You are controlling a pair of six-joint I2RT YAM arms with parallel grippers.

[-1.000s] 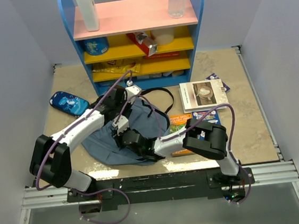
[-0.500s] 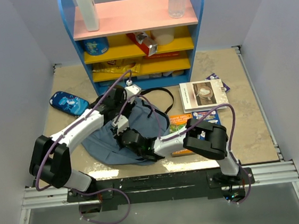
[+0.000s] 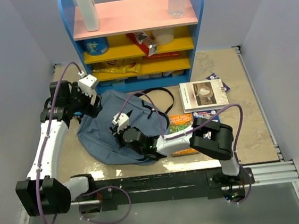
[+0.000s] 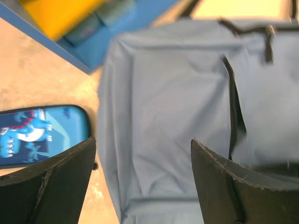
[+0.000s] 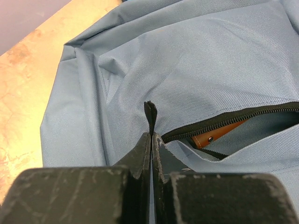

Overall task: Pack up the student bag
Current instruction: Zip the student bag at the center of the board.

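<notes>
The student bag (image 3: 112,134) lies flat in the middle of the table, slate-blue with black straps toward the shelf. My right gripper (image 3: 125,137) rests on its front and is shut on a black zipper pull (image 5: 150,113). Beside the pull the zipper (image 5: 233,119) stands partly open, and a brown leather piece (image 5: 219,133) shows inside. My left gripper (image 3: 87,105) hovers over the bag's far left corner. It is open, with only bag fabric (image 4: 163,121) showing below and between its fingers (image 4: 51,182).
A bright-blue pouch (image 4: 39,135) lies left of the bag, under my left arm. The blue shelf unit (image 3: 136,38) stands at the back, several books lie right of the bag.
My left gripper has opened, let go of the bag and swung left and back toward the pouch. My right gripper has closed on the zipper pull. The bag's top has settled leftward.
</notes>
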